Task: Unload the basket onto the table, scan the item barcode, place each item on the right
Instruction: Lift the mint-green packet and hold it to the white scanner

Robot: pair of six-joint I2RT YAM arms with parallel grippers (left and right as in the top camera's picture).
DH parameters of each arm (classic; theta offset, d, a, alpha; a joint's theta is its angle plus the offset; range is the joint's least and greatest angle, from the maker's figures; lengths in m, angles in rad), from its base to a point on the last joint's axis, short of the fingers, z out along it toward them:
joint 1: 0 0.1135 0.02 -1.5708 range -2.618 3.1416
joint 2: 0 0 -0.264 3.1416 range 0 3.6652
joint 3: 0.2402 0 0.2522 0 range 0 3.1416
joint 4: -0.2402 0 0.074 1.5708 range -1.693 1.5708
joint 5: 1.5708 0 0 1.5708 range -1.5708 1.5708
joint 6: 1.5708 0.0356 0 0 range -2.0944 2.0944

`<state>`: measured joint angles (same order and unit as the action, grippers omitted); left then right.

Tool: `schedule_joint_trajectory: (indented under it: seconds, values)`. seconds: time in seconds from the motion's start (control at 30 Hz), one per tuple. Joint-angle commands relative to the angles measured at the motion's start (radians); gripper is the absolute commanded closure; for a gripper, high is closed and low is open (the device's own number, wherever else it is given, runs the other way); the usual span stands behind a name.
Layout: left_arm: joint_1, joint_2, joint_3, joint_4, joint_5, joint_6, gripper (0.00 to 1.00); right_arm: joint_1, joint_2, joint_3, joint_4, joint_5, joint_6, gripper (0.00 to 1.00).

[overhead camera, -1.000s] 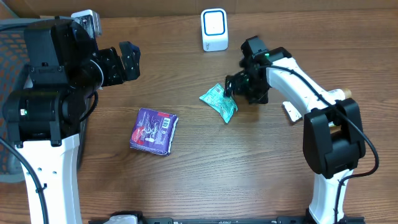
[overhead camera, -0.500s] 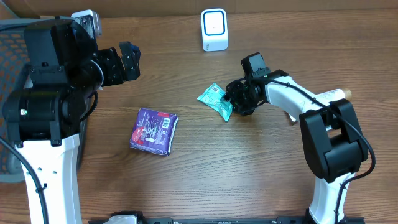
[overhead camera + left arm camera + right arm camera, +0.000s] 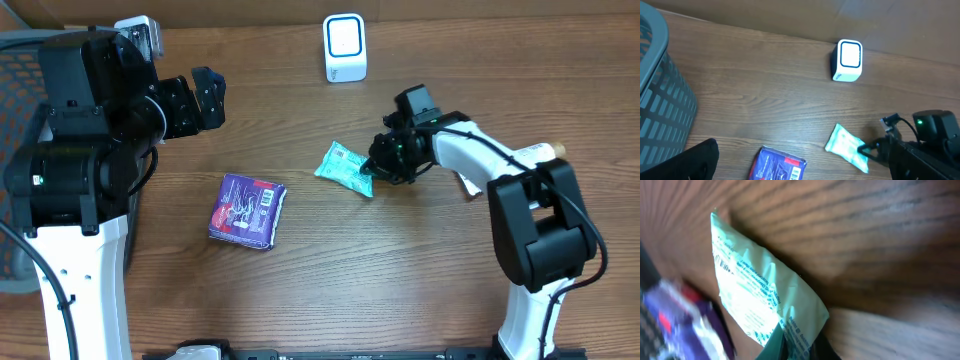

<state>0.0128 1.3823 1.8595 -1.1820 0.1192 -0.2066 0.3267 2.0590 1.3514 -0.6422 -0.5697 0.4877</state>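
Spreading across every view is a wooden table (image 3: 400, 280) of warm brown planks with dark grain running from side to side, its surface matte and bare between the things on it. Along the far edge stands a plain tan board or wall (image 3: 250, 12), and past the left edge a grey slatted basket (image 3: 665, 100) rises beside the left arm's base. A small white scanner (image 3: 345, 47) with a blue-rimmed face stands upright near the middle of the far edge. The green packet (image 3: 343, 165), pale mint with fine dark print, lies a little right of the table's centre, between the scanner and the near edge. The right gripper (image 3: 375, 165) has its jaws together, clamped on the end of the packet nearest the right edge. In the right wrist view the packet (image 3: 765, 295) runs down into the dark fingers, throwing a shadow on the wood, with a short strip of bars near one edge; whether its free end touches the table cannot be told. A purple packet (image 3: 247, 210) with a white barcode patch lies flat left of centre, well apart from the green one. The left gripper (image 3: 205, 100) hangs over the far left part of the table, jaws wide apart and holding nothing.
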Motion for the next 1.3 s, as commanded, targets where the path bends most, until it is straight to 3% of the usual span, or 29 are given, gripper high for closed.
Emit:
schedule_joint_trajectory:
  seconds: [0.0, 0.3, 0.5, 0.77, 0.93, 1.07, 1.2, 1.27]
  values:
    - [0.000, 0.003, 0.008, 0.003, 0.004, 0.019, 0.01, -0.050, -0.164, 0.064, -0.065, -0.153, -0.299, 0.96]
    - [0.000, 0.003, 0.008, 0.003, 0.004, 0.019, 0.00, -0.092, -0.451, 0.163, -0.287, -0.138, -0.431, 0.96]
    - [0.000, 0.003, 0.008, 0.003, 0.004, 0.019, 0.00, -0.092, -0.473, 0.344, -0.474, -0.070, -0.433, 0.96]
    - [0.000, 0.003, 0.008, 0.003, 0.004, 0.019, 0.00, -0.092, -0.473, 0.452, -0.535, -0.021, -0.389, 0.96]
    - [0.000, 0.003, 0.008, 0.003, 0.004, 0.019, 0.00, -0.092, -0.470, 0.579, -0.591, 0.198, -0.266, 0.97]
    - [0.000, 0.003, 0.008, 0.003, 0.004, 0.019, 0.00, -0.084, -0.435, 0.731, -0.634, 0.350, -0.251, 0.96]
    - [0.000, 0.003, 0.008, 0.003, 0.004, 0.019, 0.00, -0.018, -0.364, 0.821, -0.614, 0.698, -0.267, 0.96]
    - [0.000, 0.003, 0.008, 0.003, 0.004, 0.019, 0.00, 0.053, -0.303, 0.821, -0.533, 0.948, -0.374, 0.96]
